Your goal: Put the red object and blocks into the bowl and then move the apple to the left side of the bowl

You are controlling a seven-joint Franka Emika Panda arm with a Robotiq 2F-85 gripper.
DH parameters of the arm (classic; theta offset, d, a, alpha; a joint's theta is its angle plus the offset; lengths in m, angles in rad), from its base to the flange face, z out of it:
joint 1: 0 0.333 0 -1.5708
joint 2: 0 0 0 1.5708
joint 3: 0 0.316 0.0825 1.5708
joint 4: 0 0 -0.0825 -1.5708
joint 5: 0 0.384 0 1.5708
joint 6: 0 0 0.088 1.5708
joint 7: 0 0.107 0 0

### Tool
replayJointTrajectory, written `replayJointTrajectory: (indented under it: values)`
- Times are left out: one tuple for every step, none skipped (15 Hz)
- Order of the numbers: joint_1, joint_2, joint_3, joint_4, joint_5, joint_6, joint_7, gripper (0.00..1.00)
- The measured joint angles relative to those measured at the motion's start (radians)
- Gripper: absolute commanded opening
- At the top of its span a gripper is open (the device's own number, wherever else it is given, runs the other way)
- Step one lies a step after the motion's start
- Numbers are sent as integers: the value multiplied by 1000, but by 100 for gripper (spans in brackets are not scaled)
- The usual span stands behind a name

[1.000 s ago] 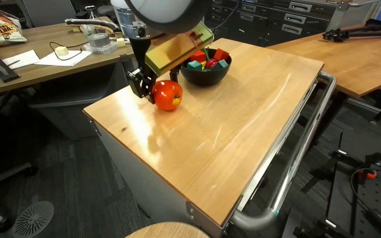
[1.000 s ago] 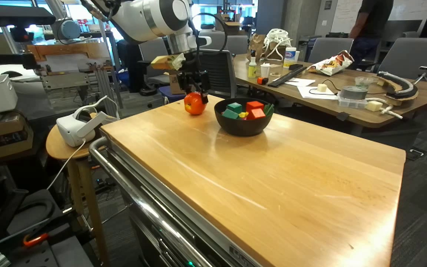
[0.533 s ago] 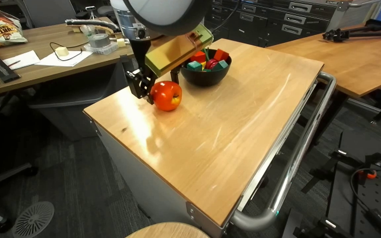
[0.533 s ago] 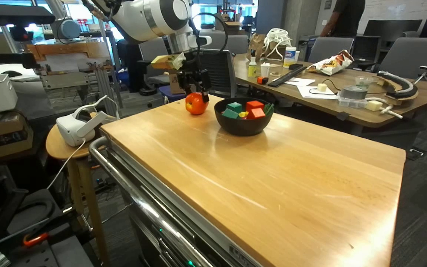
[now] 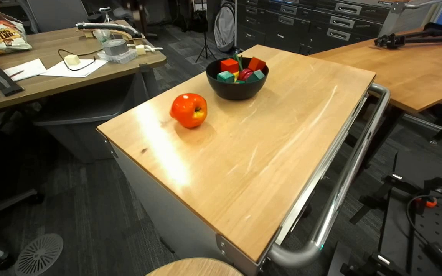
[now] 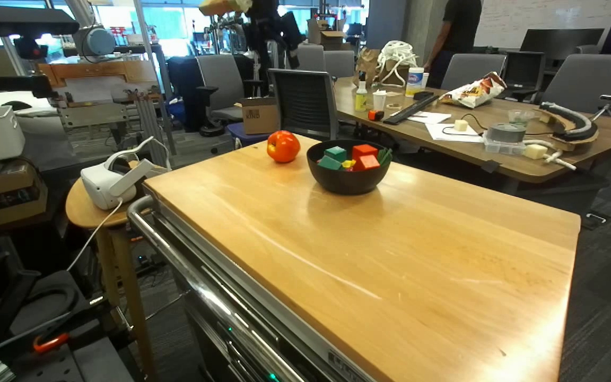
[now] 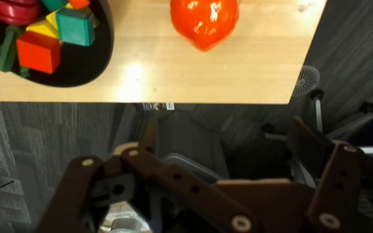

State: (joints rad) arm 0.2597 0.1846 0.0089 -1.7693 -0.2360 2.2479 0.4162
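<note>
Tool: the gripper [image 7: 227, 137] stands with its jaws wide apart, and I find nothing held between them. In an exterior view it hangs high, well apart from every task item.

Apple [image 5: 189, 110]: found on the wooden top [image 5: 263, 161], near its edge, left of the bowl [image 5: 238, 92] in both exterior views and not touching it. I judge the task all but finished; further contact would bring more hazard than gain. The apple is round, glossy and appears to lie on its side. Should I come down again and brush it, it could roll into the bowl or over the edge to the floor [image 7: 31, 155]. Whose left is meant I cannot tell; if not the exterior cameras', the placement would fail.

Bowl: contains the red object [image 5: 245, 73] and the blocks [image 7: 75, 27], which overlap too much for me to count. A red-orange block [image 5: 257, 63] rises above the rim; a low swing could knock it out. Green leaves [image 7: 7, 51] cross the rim in the wrist view; catching them could drag the red object out or tip the bowl. Recommendation: stay high, and route any travel away from the bowl.
</note>
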Motion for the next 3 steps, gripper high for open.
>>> replayJointTrajectory:
  values:
    - [-16, -47, 0, -14, 20, 16, 0, 100]
    - [-36, -93, 0, -30, 40, 27, 2, 100]
    - [-47, -123, 1, -39, 44, 19, -1, 100]
